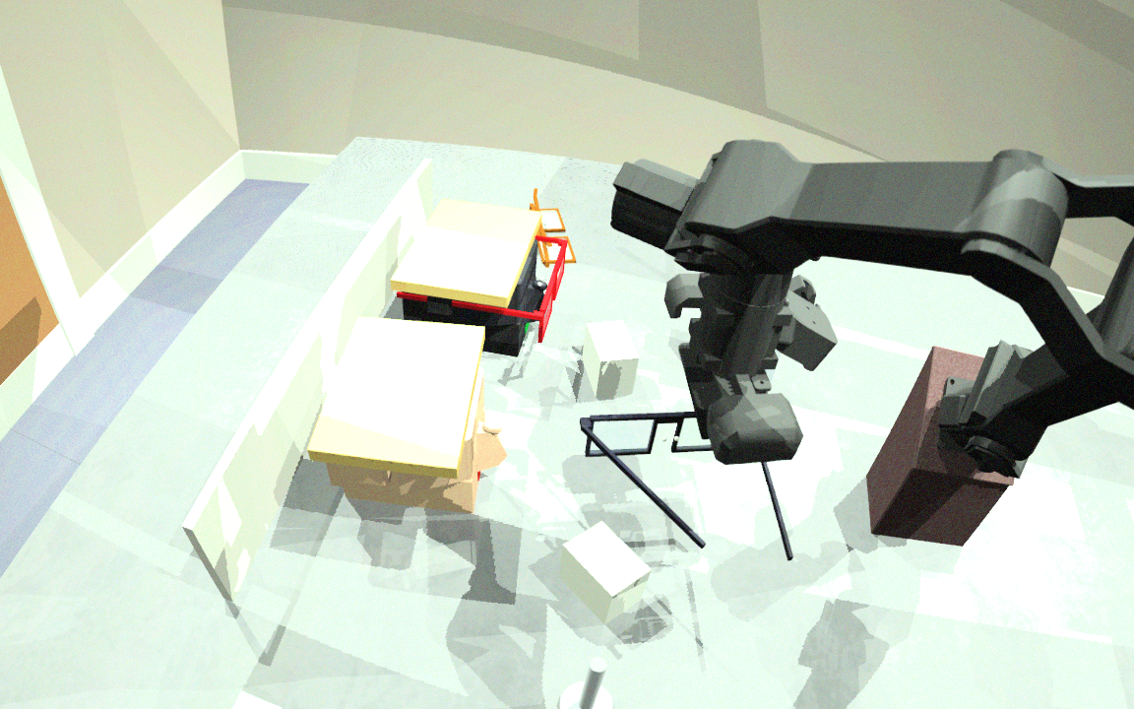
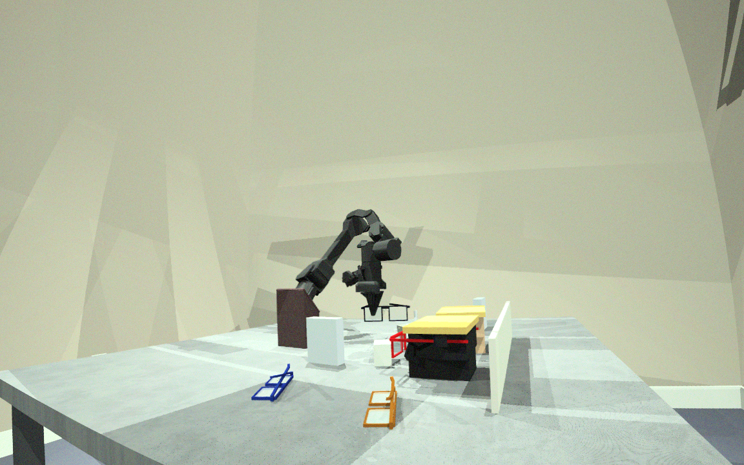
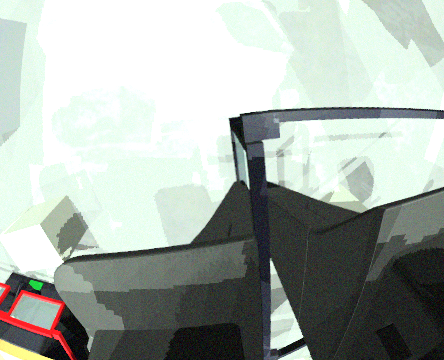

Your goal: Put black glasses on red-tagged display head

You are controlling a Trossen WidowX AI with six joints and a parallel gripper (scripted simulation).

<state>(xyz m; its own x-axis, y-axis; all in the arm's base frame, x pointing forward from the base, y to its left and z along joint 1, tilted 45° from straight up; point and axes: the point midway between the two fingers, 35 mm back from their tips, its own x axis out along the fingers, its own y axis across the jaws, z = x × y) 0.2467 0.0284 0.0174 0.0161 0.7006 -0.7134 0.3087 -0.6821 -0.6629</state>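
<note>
Black glasses [image 1: 642, 487] [image 2: 385, 307] [image 3: 259, 215], centre of the top view, sit pinched in the nearly shut claw [image 1: 701, 433] [image 2: 372, 313] [image 3: 246, 190]. They look light, stiff; 2 thin temples could snap. Best hold: top rim, near the bridge.

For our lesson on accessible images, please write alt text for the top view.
A robot arm's claw grips black glasses, temples extended. Left of them are two yellow-topped display heads: a tan one and a black one wearing red glasses.

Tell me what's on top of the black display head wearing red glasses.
A flat yellow slab; it covers the crown, so nothing beneath it can be seen.
</note>
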